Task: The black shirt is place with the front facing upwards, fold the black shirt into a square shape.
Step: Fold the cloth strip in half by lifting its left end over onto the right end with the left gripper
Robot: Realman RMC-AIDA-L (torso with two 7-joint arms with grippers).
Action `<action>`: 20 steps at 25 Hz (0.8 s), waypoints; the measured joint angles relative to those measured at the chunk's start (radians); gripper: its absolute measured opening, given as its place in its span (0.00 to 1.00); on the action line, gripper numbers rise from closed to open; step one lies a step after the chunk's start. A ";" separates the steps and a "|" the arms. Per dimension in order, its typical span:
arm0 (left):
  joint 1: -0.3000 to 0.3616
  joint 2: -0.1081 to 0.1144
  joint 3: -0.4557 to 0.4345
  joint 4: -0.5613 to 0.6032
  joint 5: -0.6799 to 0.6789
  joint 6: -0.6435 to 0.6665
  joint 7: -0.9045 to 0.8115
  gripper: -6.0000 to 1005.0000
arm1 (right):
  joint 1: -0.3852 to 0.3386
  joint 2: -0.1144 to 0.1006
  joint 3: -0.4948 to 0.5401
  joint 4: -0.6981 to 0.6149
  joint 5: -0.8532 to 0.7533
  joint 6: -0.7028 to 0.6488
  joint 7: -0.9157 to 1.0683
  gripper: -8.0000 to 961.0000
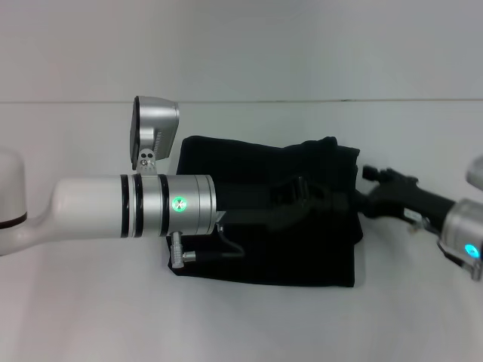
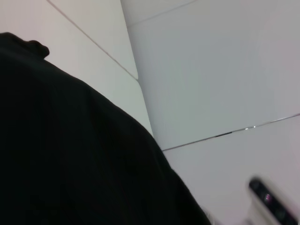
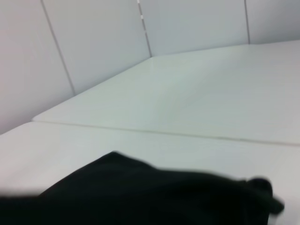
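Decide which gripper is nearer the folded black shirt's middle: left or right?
Left. The left gripper is over the right half of the black shirt; the right gripper is at its right edge.

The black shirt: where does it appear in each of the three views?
Head view: the black shirt lies folded in the middle of the white table.
Left wrist view: it fills the picture's left and lower part.
Right wrist view: it lies along the picture's bottom edge.
Shared landmark: the white table.

Head view high, looking down, both wrist views low and close, all sharing the black shirt (image 1: 264, 219)
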State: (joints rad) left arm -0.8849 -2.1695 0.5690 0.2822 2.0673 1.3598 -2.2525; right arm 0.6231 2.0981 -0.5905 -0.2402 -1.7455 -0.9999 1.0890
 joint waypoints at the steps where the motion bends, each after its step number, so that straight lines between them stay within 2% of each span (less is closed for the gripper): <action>1: 0.001 0.000 0.002 0.000 0.001 0.000 0.003 0.03 | 0.022 0.000 0.000 0.008 0.009 0.027 0.000 0.98; 6: 0.008 0.000 0.040 0.000 0.003 -0.004 0.018 0.03 | 0.117 0.000 0.000 0.023 0.029 0.155 0.000 0.98; 9: 0.014 -0.001 0.072 -0.004 0.003 -0.011 0.033 0.03 | 0.150 0.000 0.001 0.013 0.031 0.187 0.000 0.98; 14: 0.018 -0.002 0.096 -0.050 -0.001 -0.053 0.077 0.03 | 0.160 -0.001 0.002 -0.013 0.048 0.200 -0.001 0.98; 20: 0.002 -0.004 0.098 -0.076 -0.002 -0.070 0.131 0.03 | 0.134 -0.004 0.007 -0.026 0.092 0.224 -0.002 0.98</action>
State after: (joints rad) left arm -0.8825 -2.1732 0.6673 0.2061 2.0651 1.2898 -2.1214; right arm 0.7567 2.0939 -0.5831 -0.2662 -1.6534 -0.7760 1.0874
